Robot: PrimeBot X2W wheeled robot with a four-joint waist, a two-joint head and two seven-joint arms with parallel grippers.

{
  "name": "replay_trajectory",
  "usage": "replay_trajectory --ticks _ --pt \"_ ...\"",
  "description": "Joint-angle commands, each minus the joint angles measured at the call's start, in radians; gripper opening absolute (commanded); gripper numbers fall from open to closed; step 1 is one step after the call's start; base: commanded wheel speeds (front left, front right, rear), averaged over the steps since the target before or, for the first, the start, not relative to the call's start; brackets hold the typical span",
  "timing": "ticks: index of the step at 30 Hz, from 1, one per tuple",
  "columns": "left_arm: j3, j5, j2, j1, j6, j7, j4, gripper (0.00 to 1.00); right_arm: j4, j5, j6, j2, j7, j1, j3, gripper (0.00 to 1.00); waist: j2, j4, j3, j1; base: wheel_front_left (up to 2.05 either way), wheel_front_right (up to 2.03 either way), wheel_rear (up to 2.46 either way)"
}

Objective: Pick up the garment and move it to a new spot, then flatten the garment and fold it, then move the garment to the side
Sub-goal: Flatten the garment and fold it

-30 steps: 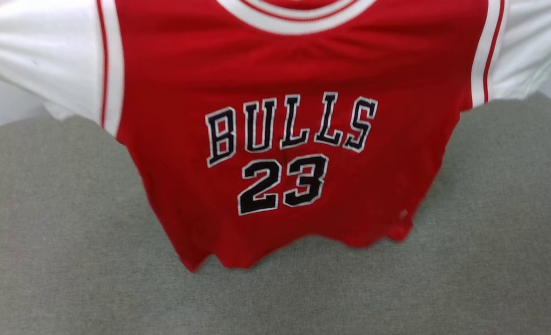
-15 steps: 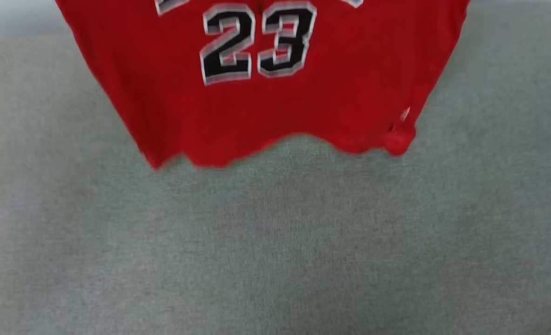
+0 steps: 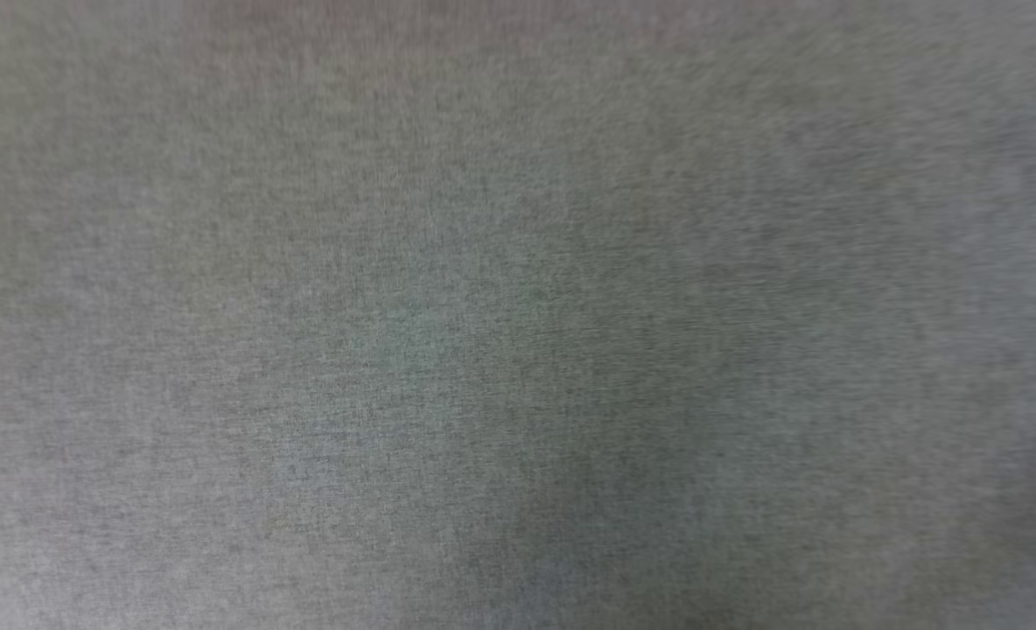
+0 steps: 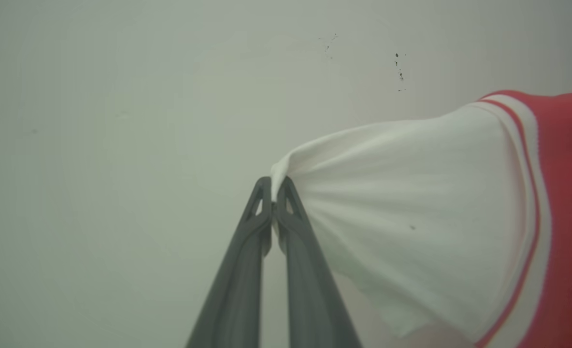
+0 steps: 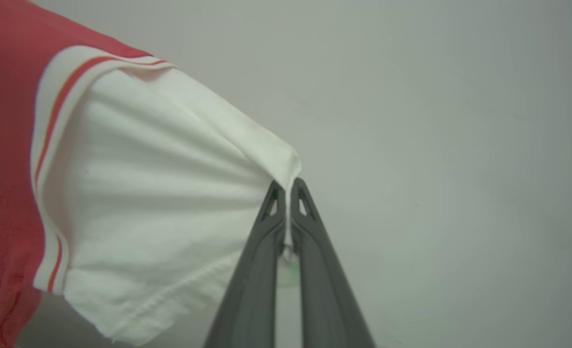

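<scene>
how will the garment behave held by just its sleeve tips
Likely floppy: the garment fans into folds from the left gripper pinch on its sleeve. Probably light: the right gripper holds its side by a sleeve tip alone. Might slip, since little fabric is clamped.

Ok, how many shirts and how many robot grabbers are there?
Shirts: 1, the garment.
Grippers: 2, the left gripper and the right gripper, both shut on the garment.
Total: 3.
</scene>
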Motion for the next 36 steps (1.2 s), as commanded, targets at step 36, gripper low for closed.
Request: replay_trajectory --ticks 36 --pt "-0.220 -0.026 -0.248 1.050 -0.057 -0.233 0.206 0.00 0.195 0.180 -0.002 0.027 -0.315 1.010 0.056 0.00 0.0000 0.081 -0.393 -0.0003 0.00 0.00 0.00"
